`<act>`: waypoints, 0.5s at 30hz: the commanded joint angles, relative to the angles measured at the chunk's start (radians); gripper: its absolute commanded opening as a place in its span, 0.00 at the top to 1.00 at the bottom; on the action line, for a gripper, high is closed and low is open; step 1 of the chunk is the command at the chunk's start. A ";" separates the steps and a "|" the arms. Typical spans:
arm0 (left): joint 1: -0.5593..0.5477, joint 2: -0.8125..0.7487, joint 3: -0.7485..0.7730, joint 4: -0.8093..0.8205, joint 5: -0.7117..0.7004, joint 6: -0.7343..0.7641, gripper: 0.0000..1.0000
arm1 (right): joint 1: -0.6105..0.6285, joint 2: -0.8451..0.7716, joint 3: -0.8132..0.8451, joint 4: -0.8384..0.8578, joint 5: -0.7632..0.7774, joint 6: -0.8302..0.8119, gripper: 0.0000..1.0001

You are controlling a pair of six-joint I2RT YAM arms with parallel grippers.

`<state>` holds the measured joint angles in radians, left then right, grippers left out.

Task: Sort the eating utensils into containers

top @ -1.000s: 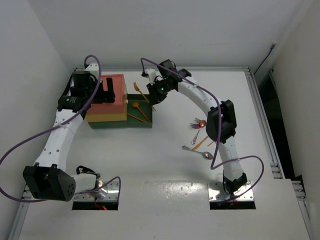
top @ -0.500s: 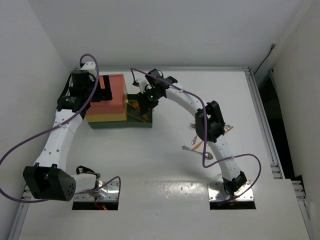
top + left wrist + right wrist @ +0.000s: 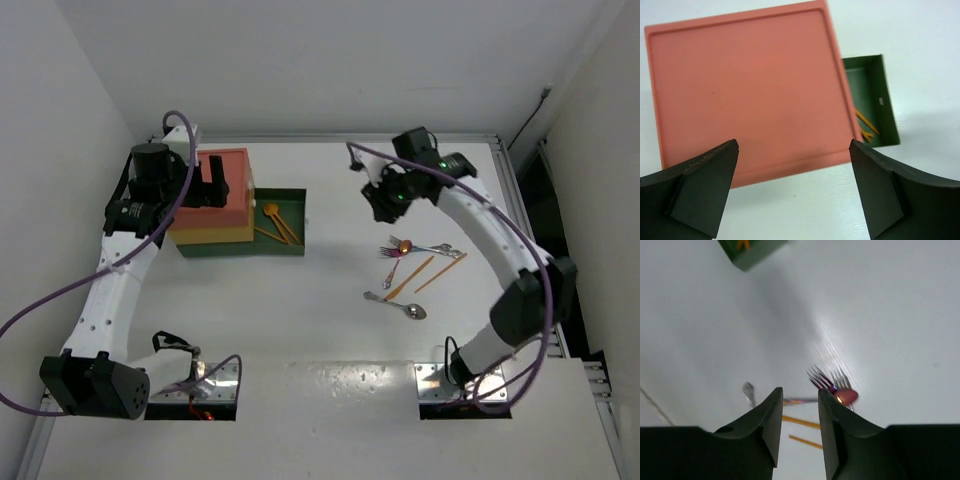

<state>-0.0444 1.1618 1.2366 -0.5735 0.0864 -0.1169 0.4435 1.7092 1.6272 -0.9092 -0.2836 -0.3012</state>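
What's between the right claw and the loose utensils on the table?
Nothing visible. The right claw is open and empty, and its wrist view shows the utensils unobstructed just beyond it.

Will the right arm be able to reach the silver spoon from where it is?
Probably yes. The silver spoon lies alone on the bare table, and the right arm hangs near it with empty, parted jaws. Nothing stands between them.
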 commanded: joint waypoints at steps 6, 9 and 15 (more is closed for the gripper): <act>0.000 -0.005 -0.011 0.009 0.213 0.059 0.00 | -0.114 -0.373 -0.679 -0.027 0.187 -0.579 0.66; 0.000 -0.005 -0.011 0.009 0.213 0.068 0.00 | -0.149 -0.408 -0.794 -0.002 0.244 -0.659 0.68; 0.000 0.004 -0.020 0.009 0.222 0.077 0.00 | -0.247 -0.373 -0.764 -0.010 0.228 -0.827 0.68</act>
<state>-0.0448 1.1648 1.2194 -0.5854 0.2745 -0.0593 0.2260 1.3384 0.8173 -0.9447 -0.0658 -0.9733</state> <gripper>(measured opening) 0.995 0.319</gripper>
